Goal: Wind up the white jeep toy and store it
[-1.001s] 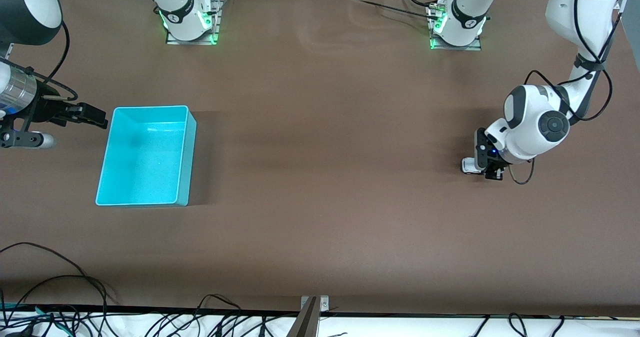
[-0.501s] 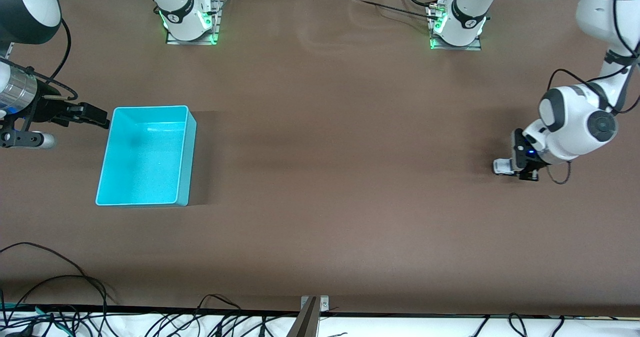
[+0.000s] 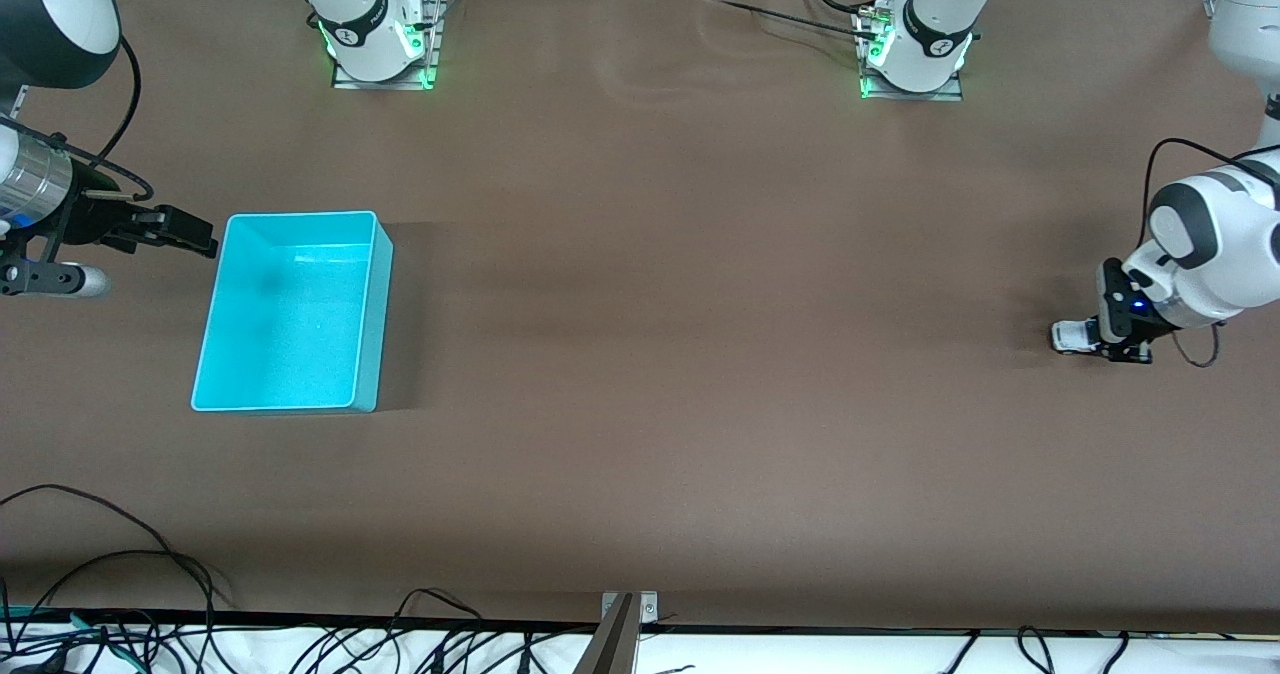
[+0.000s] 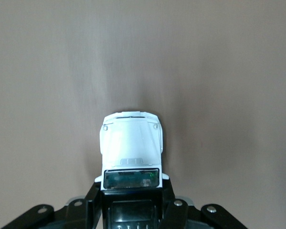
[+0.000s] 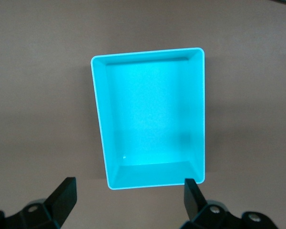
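Note:
The white jeep toy [image 3: 1072, 335] rests low on the brown table at the left arm's end, its white hood [image 4: 131, 138] pointing away from the wrist camera. My left gripper [image 3: 1112, 339] is shut on the toy's black rear section, with its fingers [image 4: 93, 198] pressed against both sides. My right gripper [image 3: 180, 233] hangs open beside the turquoise bin [image 3: 372, 306] at the right arm's end; its fingers [image 5: 64, 193] frame one short wall of the bin [image 5: 152, 180] with nothing between them.
The bin holds nothing visible. Both arm bases [image 3: 375, 24] stand along the table edge farthest from the front camera. Cables [image 3: 120, 594] trail along the table edge nearest that camera. A broad stretch of bare brown table lies between the bin and the toy.
My left gripper has dragged the jeep along the table toward the left arm's end, away from the bin. The right arm has stayed still.

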